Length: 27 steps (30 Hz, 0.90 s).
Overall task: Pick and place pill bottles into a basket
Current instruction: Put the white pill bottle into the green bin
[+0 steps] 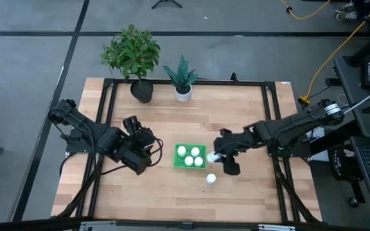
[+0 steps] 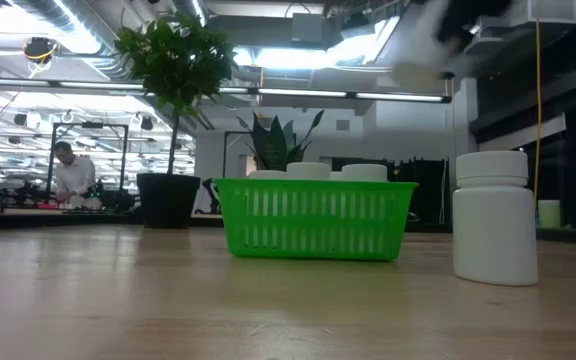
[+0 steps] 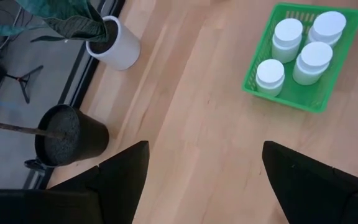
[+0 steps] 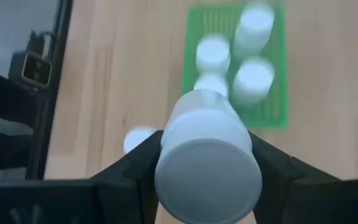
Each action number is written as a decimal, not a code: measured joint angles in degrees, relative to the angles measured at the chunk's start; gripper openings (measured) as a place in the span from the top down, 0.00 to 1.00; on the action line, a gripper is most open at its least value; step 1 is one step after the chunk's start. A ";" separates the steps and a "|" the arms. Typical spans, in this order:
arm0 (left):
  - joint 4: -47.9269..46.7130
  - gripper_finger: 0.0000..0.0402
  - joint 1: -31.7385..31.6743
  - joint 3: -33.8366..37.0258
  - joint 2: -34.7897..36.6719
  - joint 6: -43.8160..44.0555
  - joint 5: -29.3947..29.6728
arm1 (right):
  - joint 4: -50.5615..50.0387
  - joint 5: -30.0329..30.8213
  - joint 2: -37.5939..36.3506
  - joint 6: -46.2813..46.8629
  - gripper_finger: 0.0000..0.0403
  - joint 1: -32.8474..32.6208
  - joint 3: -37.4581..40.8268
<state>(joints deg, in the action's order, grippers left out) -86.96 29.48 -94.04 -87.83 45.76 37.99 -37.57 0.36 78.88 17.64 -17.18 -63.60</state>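
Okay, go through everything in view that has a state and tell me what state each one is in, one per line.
basket: upright on the table, holding four pill bottles
bottles in basket: standing, capped
held bottle: clamped in the right gripper, just beside the basket
loose bottle: standing alone on the table, capped
left gripper: open, empty, beside the basket

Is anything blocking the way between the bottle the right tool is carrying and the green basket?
Nothing visible does. The right tool holds a pill bottle just beside the basket, with only bare table between. Four bottles already fill part of it.
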 joint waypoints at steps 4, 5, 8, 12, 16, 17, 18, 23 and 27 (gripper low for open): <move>-0.02 0.24 -0.56 0.00 -0.02 0.02 0.01 | -0.75 -0.14 4.55 -5.63 0.57 2.38 -7.23; -0.02 0.24 -0.70 0.00 -0.02 0.02 0.01 | -0.82 -0.60 6.16 -7.26 0.57 2.89 -9.39; -0.35 0.24 -0.79 0.00 -0.02 0.02 0.60 | -2.57 -1.84 11.70 -12.01 0.57 4.14 -16.19; -2.58 0.24 -0.77 0.00 -0.02 1.54 2.43 | -6.78 -2.26 19.84 -16.90 0.57 5.28 -25.31; -3.05 0.24 -0.54 0.02 0.39 2.91 3.04 | -8.90 -4.66 26.98 -20.39 0.56 6.22 -30.97; -3.03 0.24 -0.31 0.02 0.66 3.01 3.13 | -8.76 -4.96 28.27 -20.96 0.56 6.35 -31.74; -3.16 0.24 -0.22 0.02 1.02 3.12 3.16 | -8.64 -5.03 29.54 -21.30 0.56 6.49 -32.23; -3.06 0.24 0.71 0.02 3.06 3.89 5.54 | -8.74 -6.09 33.23 -21.87 0.56 6.59 -33.04; -3.06 0.24 1.24 0.02 4.95 4.50 7.92 | -8.06 -6.21 33.99 -22.17 0.56 6.69 -33.06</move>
<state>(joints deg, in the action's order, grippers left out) -90.02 30.72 -94.02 -82.88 50.26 45.91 -45.63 -5.84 112.87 -4.54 -10.50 -96.66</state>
